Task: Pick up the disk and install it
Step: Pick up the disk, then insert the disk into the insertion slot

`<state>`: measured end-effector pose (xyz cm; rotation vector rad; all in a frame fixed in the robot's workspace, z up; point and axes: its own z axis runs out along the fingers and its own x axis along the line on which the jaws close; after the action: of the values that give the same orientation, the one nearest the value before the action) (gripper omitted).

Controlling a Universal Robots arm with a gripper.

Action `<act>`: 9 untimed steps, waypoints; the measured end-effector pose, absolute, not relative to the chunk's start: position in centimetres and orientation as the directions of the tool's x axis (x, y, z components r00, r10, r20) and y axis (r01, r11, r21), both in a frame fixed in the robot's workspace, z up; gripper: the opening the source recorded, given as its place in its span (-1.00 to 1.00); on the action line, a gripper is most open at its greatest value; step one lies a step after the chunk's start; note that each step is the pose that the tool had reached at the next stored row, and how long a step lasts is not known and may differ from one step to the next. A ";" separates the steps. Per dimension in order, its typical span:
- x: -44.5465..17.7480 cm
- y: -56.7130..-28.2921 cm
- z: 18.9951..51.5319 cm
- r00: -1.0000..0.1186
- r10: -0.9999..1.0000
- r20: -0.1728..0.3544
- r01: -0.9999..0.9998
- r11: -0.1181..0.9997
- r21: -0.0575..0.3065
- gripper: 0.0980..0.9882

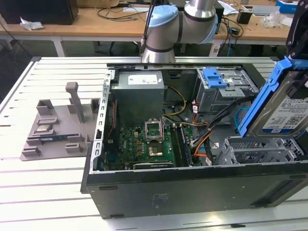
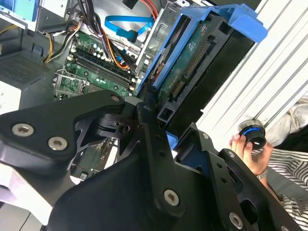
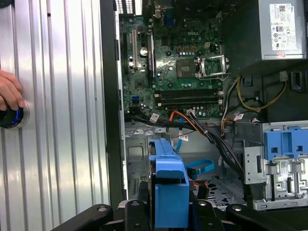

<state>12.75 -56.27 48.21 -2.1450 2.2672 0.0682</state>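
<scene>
Looks like a robotics lab bench! Right below the pincer (image 3: 168, 208) an opened computer case (image 1: 192, 192) lies on a slotted metal table (image 1: 48, 192), its motherboard (image 1: 151, 142) bare. Well behind the pincer, wooden desks (image 1: 96, 24) are strewn with cables (image 1: 113, 12). Far off to its side sits a grey fixture tray (image 1: 53, 137). Near the case, a person's hand (image 3: 8, 94) touches a blue-lit knob (image 3: 9, 118).

You're seeing a grey holder (image 1: 48, 139) lying beside the open computer case (image 1: 192, 190), a motherboard (image 1: 139, 144) sitting inside it.
</scene>
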 end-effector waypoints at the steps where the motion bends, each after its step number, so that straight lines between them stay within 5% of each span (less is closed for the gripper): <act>1: 12.8 -56.3 48.2 -0.056 -0.997 -0.044 -0.998 0.055 0.018 -0.40; 9: 12.8 -56.3 48.2 -0.056 -0.997 -0.044 -0.998 0.055 0.018 -0.40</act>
<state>12.75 -56.27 48.20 -2.1452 2.2673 0.0680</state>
